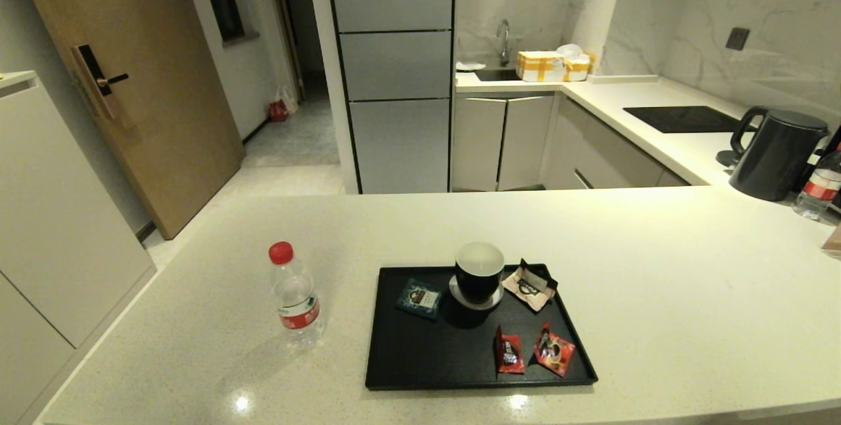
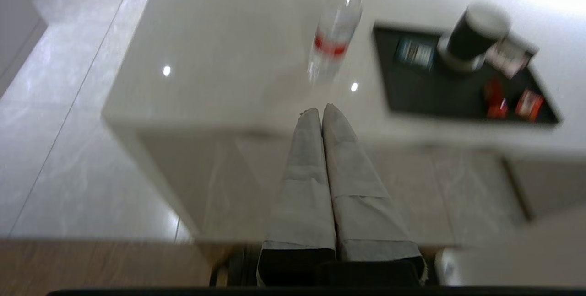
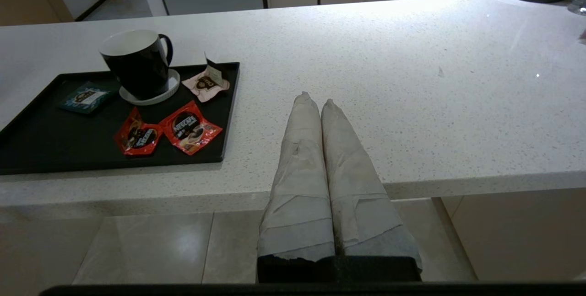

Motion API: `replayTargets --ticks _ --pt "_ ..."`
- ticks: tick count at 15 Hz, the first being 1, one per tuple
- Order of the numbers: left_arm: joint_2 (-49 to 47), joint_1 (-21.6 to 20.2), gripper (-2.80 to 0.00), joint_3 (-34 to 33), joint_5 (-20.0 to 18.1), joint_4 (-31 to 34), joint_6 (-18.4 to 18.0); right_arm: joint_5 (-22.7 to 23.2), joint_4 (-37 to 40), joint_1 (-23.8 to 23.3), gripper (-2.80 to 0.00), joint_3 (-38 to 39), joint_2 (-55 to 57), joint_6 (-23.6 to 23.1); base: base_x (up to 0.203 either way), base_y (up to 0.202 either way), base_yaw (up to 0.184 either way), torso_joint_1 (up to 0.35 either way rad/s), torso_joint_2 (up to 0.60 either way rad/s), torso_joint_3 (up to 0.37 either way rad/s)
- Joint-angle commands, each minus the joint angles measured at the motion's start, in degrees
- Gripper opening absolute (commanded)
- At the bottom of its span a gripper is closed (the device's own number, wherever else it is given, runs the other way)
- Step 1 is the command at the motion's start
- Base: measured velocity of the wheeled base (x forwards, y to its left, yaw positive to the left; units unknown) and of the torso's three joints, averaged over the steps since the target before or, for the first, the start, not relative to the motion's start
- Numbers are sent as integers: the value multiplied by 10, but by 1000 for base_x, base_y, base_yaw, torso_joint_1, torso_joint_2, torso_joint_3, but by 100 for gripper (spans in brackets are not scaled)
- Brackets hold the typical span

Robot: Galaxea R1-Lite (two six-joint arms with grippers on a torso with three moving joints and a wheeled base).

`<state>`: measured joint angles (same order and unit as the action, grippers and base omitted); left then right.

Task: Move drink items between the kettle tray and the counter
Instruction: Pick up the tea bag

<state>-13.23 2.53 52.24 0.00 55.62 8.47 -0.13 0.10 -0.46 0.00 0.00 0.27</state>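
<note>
A: Start from the head view; where do the drink items sit?

B: The water bottle [image 1: 295, 295] stands upright on the counter [image 1: 657, 293], just beside the left rim of the kettle tray [image 1: 420, 359], not touching it; two red sachets [image 1: 510, 351] lie side by side near the tray's near right corner; neither arm shows in this view.

A: And the rest of the tray?

B: A black mug [image 1: 479, 272] stands on a white coaster at the far middle; a teal sachet [image 1: 419, 298] lies to its left, a pale torn sachet [image 1: 529, 286] to its right; far off on the right counter are a dark kettle [image 1: 775, 153] and a second bottle [image 1: 818, 187].

A: The left wrist view?

B: Blurred; the left gripper [image 2: 320, 110] hangs off the counter's near edge, above the floor, its wrapped fingers pressed together with nothing between them; the bottle [image 2: 336, 26] stands beyond its tips, apart from them; the tray [image 2: 430, 99] with its sachets [image 2: 496, 104] lies off to the side.

A: The right wrist view?

B: The right gripper [image 3: 318, 104] also has its fingers pressed together, empty, tips over the counter's near edge; the tray [image 3: 46, 145] lies well to one side; the red sachets [image 3: 137, 136] lie beside each other near its front rim, the mug [image 3: 137, 62] behind them.
</note>
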Motion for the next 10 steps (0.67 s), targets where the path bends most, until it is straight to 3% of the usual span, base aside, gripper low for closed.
replayTargets --ticks 1,3,4,6,9,10 --pt "130 -16 -280 -23 -33 76 -2 0 0 1 -280 1 0 0 0 0 0 0 0 0" --pt "131 -22 -280 -44 -65 102 -5 0 0 0 -280 1 0 0 0 0 0 0 0 0" --pt "132 -22 -280 -66 -67 67 -5 0 0 0 -280 1 0 0 0 0 0 0 0 0" --pt "132 -22 -280 -177 -66 -103 -11 0 0 1 -280 1 0 0 0 0 0 0 0 0" --pt "132 -22 -280 -420 -58 -414 -44 0 0 0 -280 1 0 0 0 0 0 0 0 0" --pt "132 -22 -280 -480 -50 -468 -56 0 0 0 -280 1 0 0 0 0 0 0 0 0"
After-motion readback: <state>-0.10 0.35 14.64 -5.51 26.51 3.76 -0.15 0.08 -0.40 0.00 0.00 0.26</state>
